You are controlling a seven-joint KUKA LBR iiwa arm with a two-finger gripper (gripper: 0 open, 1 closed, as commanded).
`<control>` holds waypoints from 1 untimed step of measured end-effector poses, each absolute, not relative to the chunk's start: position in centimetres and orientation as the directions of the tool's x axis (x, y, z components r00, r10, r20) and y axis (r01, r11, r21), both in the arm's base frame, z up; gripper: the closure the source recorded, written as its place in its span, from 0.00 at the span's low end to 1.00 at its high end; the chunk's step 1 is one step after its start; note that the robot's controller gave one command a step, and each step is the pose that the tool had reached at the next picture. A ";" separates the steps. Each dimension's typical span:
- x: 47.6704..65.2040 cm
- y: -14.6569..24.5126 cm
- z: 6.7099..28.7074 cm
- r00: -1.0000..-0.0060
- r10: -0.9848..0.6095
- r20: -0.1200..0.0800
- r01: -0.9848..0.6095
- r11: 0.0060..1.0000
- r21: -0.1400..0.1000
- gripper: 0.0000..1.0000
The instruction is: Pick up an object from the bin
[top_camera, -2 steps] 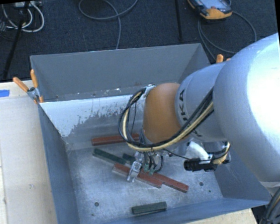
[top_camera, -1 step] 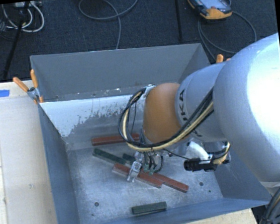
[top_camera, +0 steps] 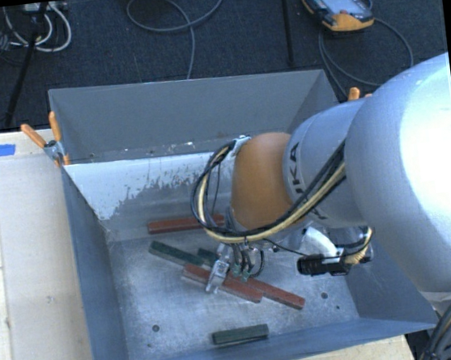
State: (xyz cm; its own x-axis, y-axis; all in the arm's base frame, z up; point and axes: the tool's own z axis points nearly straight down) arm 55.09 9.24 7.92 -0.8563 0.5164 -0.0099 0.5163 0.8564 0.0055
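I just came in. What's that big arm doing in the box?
A robot arm reaches into the grey bin from the right. Its gripper is down in the middle, at a heap of bars, nearest a long red bar and a green bar. Whether it has grabbed one can't be seen. A green block lies alone near the front.

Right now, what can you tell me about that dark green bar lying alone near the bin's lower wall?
The dark green bar is a short, flat, straight-edged strip, matt, perhaps plastic or painted wood. It lies flat on the bin's grey floor, lengthwise along the near wall. Only the floor touches it; the gripper and the crossed bars lie apart from it.
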 end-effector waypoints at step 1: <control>54.7 9.2 9.2 -0.857 0.515 0.002 0.515 0.857 -0.003 1.00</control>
State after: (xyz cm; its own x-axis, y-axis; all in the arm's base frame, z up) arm 54.73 9.22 9.17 -0.8573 0.5149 0.0018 0.5149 0.8573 -0.0027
